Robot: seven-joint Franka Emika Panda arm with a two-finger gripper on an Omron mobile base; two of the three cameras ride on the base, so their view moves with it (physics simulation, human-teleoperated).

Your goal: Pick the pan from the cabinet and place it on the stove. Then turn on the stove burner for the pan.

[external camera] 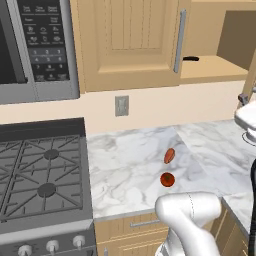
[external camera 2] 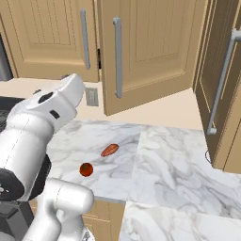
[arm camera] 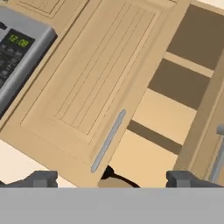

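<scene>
The pan lies on the lowest shelf of the open cabinet (external camera: 215, 67). Its thin black handle (external camera: 190, 59) pokes out past the left door's edge. In the hand view a dark bit of the pan (arm camera: 114, 177) shows at the bottom, just right of the door's grey bar handle (arm camera: 108, 141). My gripper (arm camera: 111, 180) is open and empty, its fingertips (arm camera: 41, 179) set wide apart in front of the cabinet and short of the pan. The stove (external camera: 42, 170) sits at the lower left, its grates bare, with silver knobs (external camera: 52, 245) along the front.
A microwave (external camera: 35, 45) hangs above the stove. Two small reddish items (external camera: 169, 155) (external camera: 167, 179) lie on the marble counter (external camera: 130, 165). The cabinet's right door (external camera 2: 221, 80) is swung open toward me. A white part of my own arm shows at the right edge.
</scene>
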